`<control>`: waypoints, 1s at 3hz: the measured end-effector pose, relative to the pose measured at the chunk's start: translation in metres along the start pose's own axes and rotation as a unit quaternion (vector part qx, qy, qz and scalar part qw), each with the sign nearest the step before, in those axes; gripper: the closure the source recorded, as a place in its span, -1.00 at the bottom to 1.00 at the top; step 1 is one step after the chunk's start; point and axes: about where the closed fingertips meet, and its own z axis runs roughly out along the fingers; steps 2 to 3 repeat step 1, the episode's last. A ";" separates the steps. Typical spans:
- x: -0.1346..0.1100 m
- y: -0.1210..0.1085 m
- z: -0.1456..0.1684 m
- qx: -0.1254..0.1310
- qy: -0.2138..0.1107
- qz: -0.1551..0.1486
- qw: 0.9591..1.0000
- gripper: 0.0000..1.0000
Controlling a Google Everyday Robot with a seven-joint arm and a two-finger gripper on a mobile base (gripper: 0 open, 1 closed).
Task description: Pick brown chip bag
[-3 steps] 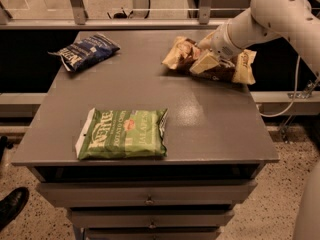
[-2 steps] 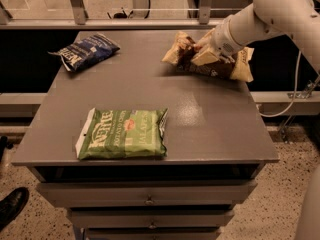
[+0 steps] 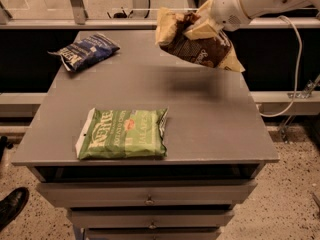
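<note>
The brown chip bag (image 3: 197, 44), dark brown with cream-yellow ends, hangs in the air above the back right of the grey table (image 3: 210, 119). My gripper (image 3: 202, 28) comes in from the upper right and is shut on the bag's top middle. The bag is clear of the table top and casts a soft shadow on it below. The white arm runs off the top right of the view.
A green Kettle bag (image 3: 123, 134) lies flat at the table's front left. A smaller dark-blue bag (image 3: 85, 50) lies at the back left. Drawers sit under the table top. A shoe (image 3: 11, 206) shows on the floor at lower left. A white cable (image 3: 295, 69) hangs at the right.
The gripper has lifted the brown chip bag off the table; earlier the bag rested on the back right of the table top with the gripper on it.
</note>
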 end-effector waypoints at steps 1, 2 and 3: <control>-0.061 0.004 -0.047 0.022 -0.038 -0.012 0.999 1.00; -0.061 0.004 -0.047 0.022 -0.038 -0.012 0.999 1.00; -0.061 0.004 -0.047 0.022 -0.038 -0.012 0.999 1.00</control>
